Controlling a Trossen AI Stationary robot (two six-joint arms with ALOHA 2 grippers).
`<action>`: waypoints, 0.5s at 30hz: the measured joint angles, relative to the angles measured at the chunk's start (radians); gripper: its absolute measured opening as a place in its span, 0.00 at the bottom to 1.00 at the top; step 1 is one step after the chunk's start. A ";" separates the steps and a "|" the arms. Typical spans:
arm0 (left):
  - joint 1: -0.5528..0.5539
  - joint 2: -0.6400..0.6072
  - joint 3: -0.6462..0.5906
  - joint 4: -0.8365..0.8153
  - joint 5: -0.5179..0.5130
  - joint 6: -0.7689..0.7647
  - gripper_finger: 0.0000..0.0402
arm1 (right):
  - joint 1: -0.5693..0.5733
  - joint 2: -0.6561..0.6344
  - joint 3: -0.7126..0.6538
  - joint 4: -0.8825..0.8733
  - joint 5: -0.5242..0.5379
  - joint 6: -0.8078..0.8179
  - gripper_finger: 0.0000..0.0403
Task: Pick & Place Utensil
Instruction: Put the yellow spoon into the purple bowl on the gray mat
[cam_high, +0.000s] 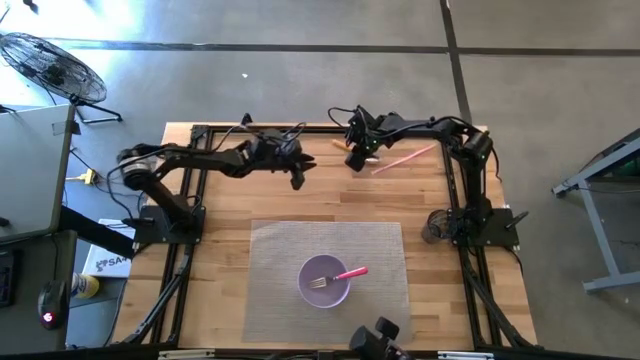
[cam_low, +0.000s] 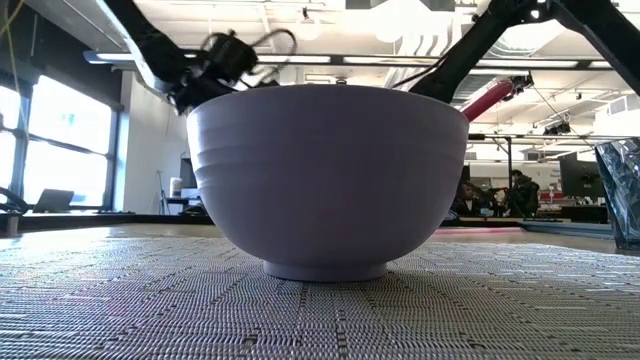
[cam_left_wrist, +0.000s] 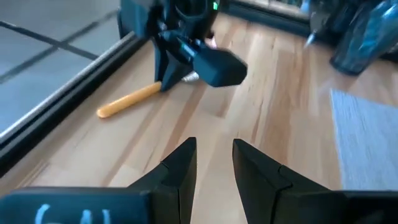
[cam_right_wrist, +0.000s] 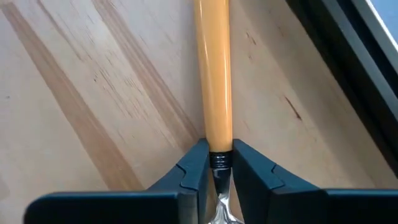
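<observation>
An orange-handled utensil (cam_high: 340, 144) lies near the table's far edge, its handle (cam_left_wrist: 127, 101) flat on the wood. My right gripper (cam_high: 355, 156) stands over its metal end, shut on it. My left gripper (cam_high: 297, 178) hovers open just left of it, above bare wood, with a narrow gap between the fingers (cam_left_wrist: 214, 160). A purple bowl (cam_high: 324, 281) stands on a grey woven mat (cam_high: 270, 250) near the table's near edge. A pink-handled fork (cam_high: 345, 274) lies in the bowl, its handle (cam_low: 490, 100) sticking out over the rim. My right gripper pinches the orange-handled utensil at the black collar (cam_right_wrist: 218, 160), where the handle meets the metal neck, between its two fingers (cam_right_wrist: 194, 163). It comes down from above, slanting, as the left wrist view shows. The handle (cam_right_wrist: 212, 74) runs straight on beyond the fingertips and lies on the table.
A thin pink stick (cam_high: 405, 158) lies on the wood right of the right gripper. A dark container (cam_high: 437, 226) stands by the right arm's base. Black frame rails (cam_high: 200, 135) run along the table's edges. Bare wood lies between the arms and the mat.
</observation>
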 joint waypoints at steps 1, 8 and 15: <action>0.000 -0.023 -0.019 0.022 0.000 -0.005 0.25 | 0.007 0.000 0.000 0.000 0.005 0.013 0.13; 0.000 -0.091 -0.101 0.024 0.048 -0.028 0.25 | 0.078 0.001 -0.002 0.007 0.059 0.114 0.13; 0.000 -0.092 -0.121 0.028 0.054 -0.006 0.25 | 0.124 0.002 -0.003 0.015 0.084 0.221 0.13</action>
